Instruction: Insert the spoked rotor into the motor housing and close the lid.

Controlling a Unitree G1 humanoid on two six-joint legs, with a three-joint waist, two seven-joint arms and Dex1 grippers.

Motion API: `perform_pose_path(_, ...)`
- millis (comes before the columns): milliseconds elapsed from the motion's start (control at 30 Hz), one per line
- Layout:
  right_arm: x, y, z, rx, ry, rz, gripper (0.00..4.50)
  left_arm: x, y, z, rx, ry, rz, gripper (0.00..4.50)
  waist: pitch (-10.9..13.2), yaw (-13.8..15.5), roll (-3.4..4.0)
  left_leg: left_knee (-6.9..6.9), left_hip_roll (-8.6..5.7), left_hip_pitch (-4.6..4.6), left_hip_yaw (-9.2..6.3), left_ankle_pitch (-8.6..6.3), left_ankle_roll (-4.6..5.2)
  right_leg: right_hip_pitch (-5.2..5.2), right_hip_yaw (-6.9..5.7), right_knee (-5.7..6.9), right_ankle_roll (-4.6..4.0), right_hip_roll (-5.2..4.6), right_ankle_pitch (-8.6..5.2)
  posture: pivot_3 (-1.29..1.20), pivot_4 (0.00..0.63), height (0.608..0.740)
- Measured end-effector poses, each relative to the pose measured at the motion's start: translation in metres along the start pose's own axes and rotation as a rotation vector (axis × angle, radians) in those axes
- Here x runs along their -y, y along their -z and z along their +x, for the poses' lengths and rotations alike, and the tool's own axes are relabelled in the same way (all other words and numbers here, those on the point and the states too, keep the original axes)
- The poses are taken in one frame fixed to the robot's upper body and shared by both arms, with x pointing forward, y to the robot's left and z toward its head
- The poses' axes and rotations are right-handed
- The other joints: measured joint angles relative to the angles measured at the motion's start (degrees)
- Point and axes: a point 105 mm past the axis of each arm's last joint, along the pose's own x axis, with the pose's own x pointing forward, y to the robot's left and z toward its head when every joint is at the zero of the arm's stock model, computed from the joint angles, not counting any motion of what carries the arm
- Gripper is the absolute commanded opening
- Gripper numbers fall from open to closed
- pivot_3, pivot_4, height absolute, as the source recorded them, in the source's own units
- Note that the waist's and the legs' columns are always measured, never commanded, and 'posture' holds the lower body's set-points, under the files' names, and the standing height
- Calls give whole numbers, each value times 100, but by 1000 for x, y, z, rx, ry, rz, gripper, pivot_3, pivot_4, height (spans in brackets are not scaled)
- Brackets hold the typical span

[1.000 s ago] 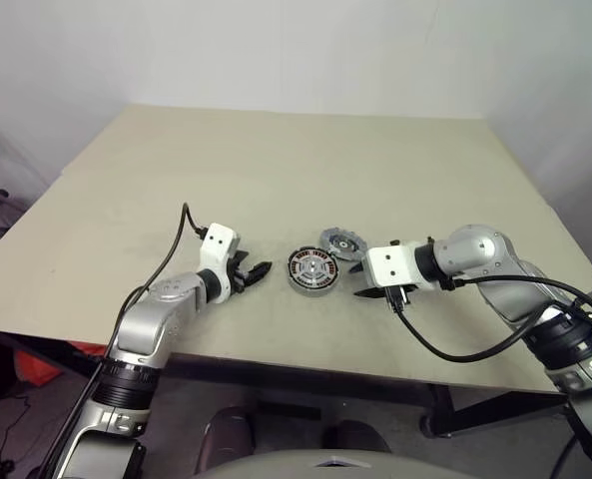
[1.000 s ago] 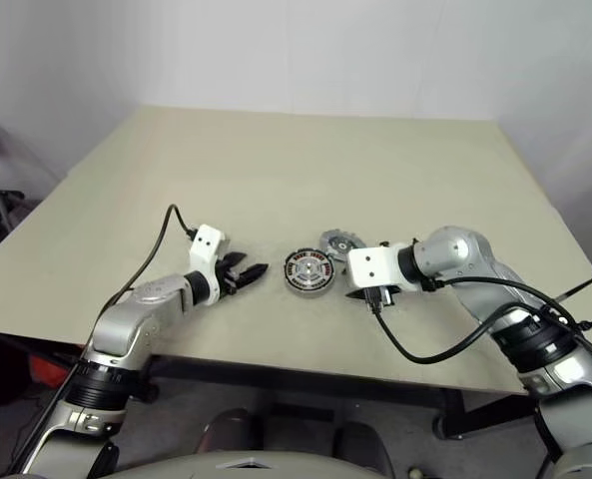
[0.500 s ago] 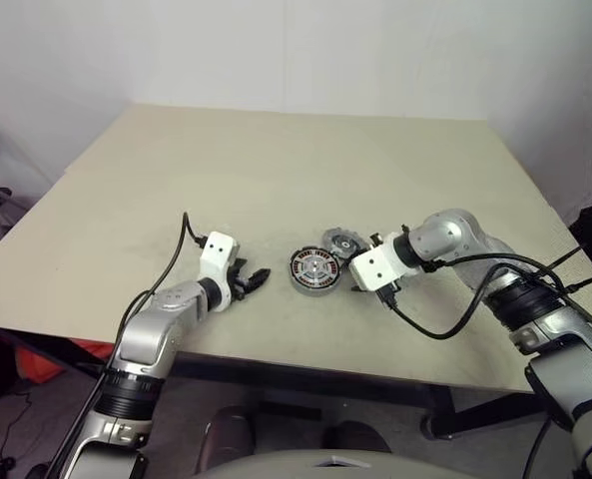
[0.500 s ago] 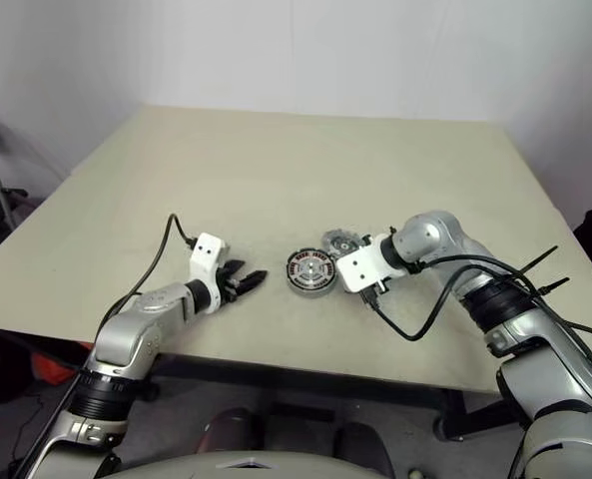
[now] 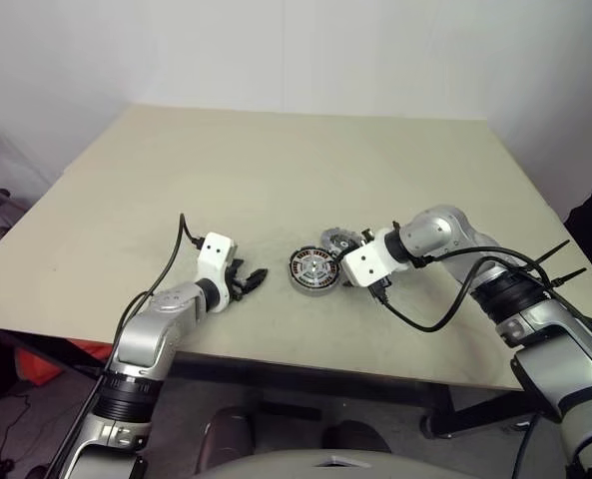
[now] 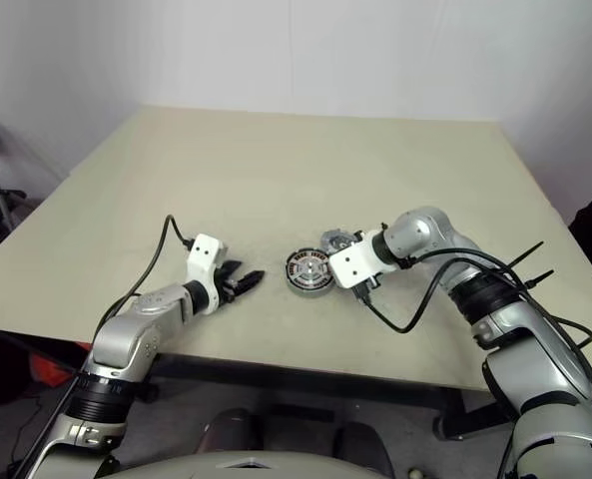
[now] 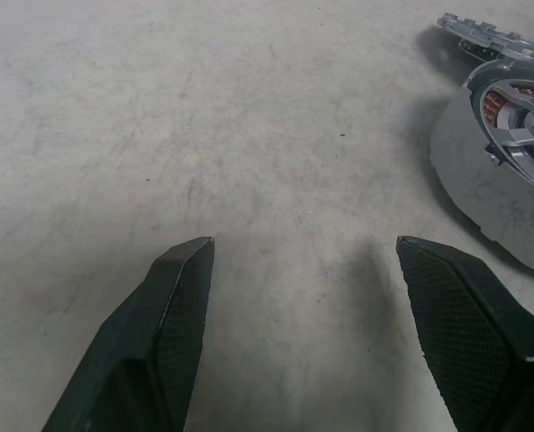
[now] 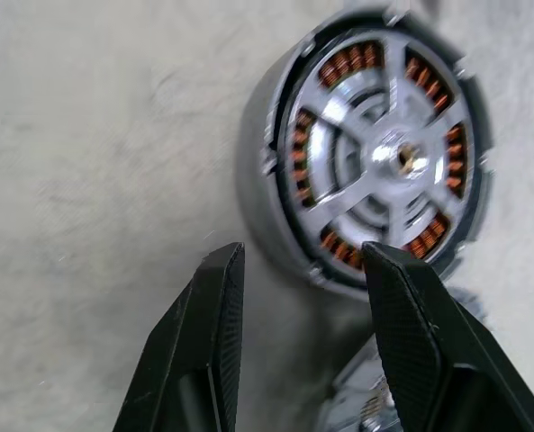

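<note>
The motor housing [image 5: 312,270] sits near the table's front edge, a silver cup with copper windings [image 8: 339,67]. The spoked rotor [image 8: 400,158] lies inside it, its silver spokes meeting at a central hub. Just behind and to the right lies the lid [image 5: 335,239], a grey notched disc partly hidden by my right wrist. My right gripper [image 8: 303,261] is open and points down at the housing's right rim, with nothing between its fingers. My left gripper [image 7: 303,261] rests low over the table left of the housing, partly open and empty.
The beige table [image 5: 276,170] stretches far back and to both sides. A black cable [image 5: 415,321] loops from my right wrist near the front edge. A white wall stands behind the table.
My right gripper has swung left and a little forward, from right of the parts to the housing's right rim, and now hides part of the lid. The left gripper has stayed put.
</note>
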Motion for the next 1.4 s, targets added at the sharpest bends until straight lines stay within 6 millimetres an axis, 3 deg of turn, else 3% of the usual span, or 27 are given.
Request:
perform_pose_path(133,2,8,2,-33,-3,4,2084,-1,-1,1,0,-5,-1,3421,0,2,-1,5,-1,-4,0,-1,2,0,0,0,0,-1,0,0,0,740)
perform_pose_path(467,-1,5,10,-25,-41,-46,2084,-4,-1,2,5,-28,-9,3421,0,-2,0,10,1,-2,0,-3,3,3,-1,2,0,0,0,0,0,740)
perform_pose_path(567,-1,5,9,-25,-43,-56,1526,-7,-1,0,6,-46,-14,3421,-1,-3,-1,10,2,0,0,-4,3,5,-1,2,0,0,0,0,0,740)
perform_pose_path(733,-1,4,10,-22,-47,-76,89,-11,-1,0,3,-66,-11,3421,-4,-78,-6,10,6,11,0,-2,0,12,0,8,0,3,0,0,0,740)
perform_pose_path(1067,3,4,16,-12,-16,-61,40,-13,-1,0,2,-70,-6,3421,-4,-137,-7,13,7,14,0,1,-4,15,0,10,-7,3,5,0,0,740)
perform_pose_path(1267,6,-5,14,67,-6,148,40,-12,-2,0,5,-70,-4,3421,-3,-126,-6,13,9,-6,-1,2,1,-4,-2,7,-11,4,8,0,0,740)
perform_pose_path(1400,20,-18,8,122,30,231,40,-12,-2,0,10,-71,-2,3421,-3,-122,-6,13,12,-20,-1,13,21,-17,-5,8,-12,7,8,0,0,740)
